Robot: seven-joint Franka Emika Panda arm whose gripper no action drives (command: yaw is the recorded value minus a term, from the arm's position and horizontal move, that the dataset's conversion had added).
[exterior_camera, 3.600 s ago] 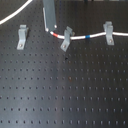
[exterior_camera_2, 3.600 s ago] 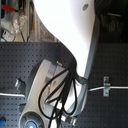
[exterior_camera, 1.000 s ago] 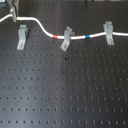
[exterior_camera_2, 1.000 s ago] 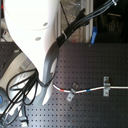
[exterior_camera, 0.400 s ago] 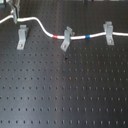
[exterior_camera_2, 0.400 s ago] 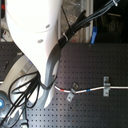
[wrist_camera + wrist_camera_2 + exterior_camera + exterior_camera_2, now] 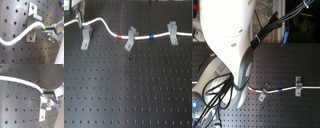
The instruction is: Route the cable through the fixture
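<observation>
Showing the cable (image 7: pixel 98 20), a thin white cord wearing one short red band (image 7: pixel 120 37) and one short blue band (image 7: pixel 152 36), snaking from edge to edge of the first exterior view. Cresting just above the fixture (image 7: pixel 85 38), a small grey fork-topped clip standing at the first exterior view's left, with no telling whether seated in that fork. Dipping on to meet the tops of a middle clip (image 7: pixel 129 39) and a right clip (image 7: pixel 172 33), the blue band lying between the two. Stretching over a matte black perforated board (image 7: pixel 134 90) dotted with rows of holes. Backing, in the second exterior view, onto blurred dark wiring behind a bulky white arm (image 7: pixel 227 40). Being pinched in the first wrist view by the closed gripper (image 7: pixel 47 30), just beside the fixture's upright.
</observation>
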